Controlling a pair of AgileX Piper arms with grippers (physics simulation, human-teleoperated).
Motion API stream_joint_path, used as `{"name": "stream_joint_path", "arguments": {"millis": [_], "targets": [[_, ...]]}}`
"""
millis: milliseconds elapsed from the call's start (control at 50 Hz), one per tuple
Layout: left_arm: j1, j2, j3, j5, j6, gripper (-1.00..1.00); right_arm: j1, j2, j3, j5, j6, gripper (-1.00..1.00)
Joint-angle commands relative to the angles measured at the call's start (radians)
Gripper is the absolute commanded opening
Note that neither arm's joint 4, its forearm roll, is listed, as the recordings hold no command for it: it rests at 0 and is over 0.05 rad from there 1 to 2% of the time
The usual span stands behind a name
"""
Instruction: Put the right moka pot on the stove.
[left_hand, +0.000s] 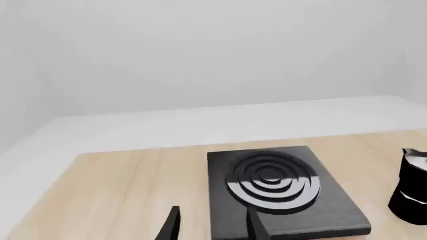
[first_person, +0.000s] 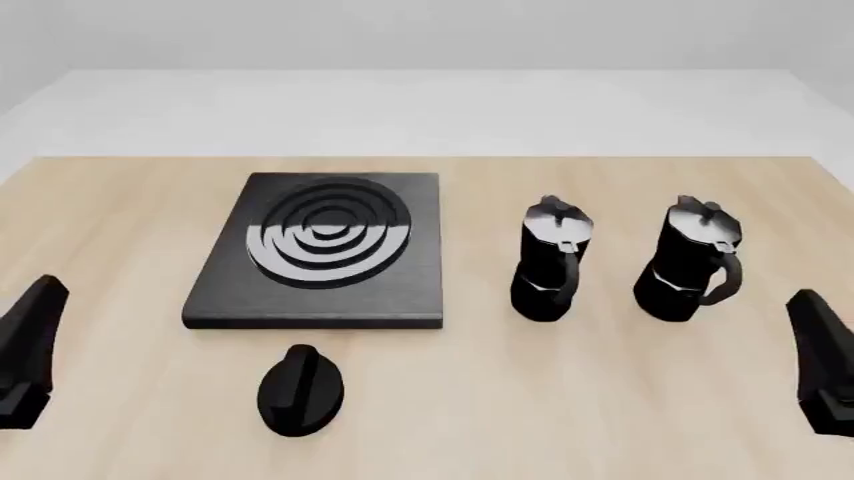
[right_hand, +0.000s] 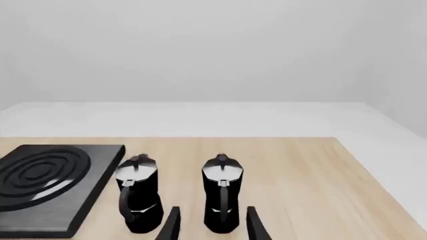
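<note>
Right gripper (right_hand: 212, 222) hangs with fingers apart, empty, near the right moka pot (first_person: 687, 260); that pot stands on the table, well apart from the stove (first_person: 320, 250); everything remains undone.

1. I see a second black moka pot (first_person: 551, 260) standing upright on the tabletop (first_person: 561, 400).
2. I see a small black dial knob (first_person: 302, 389) lying nearer my side of the tabletop.
</note>
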Motion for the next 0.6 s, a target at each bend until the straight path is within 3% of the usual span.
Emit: {"name": "stream_joint_path", "arguments": {"millis": [20, 280, 340, 500, 600], "targets": [[0.054, -0.049, 0.052, 0.010, -0.054, 1.00, 0.009, -0.010, -0.020, 0.027, 0.001, 1.00], [0.054, -0.051, 0.052, 0.012, -0.054, 1.00, 0.005, 0.102, -0.087, 0.009, -0.025, 1.00], [0.054, -0.048, 0.053, 0.008, -0.053, 1.00, 0.001, 0.196, -0.085, -0.054, -0.041, 1.00], [0.054, -0.046, 0.054, 0.006, -0.053, 1.00, 0.000, 0.320, -0.117, -0.105, 0.001, 1.00], [0.054, -0.048, 0.053, 0.009, -0.054, 1.00, -0.007, 0.363, -0.126, -0.124, -0.008, 1.00]]}}
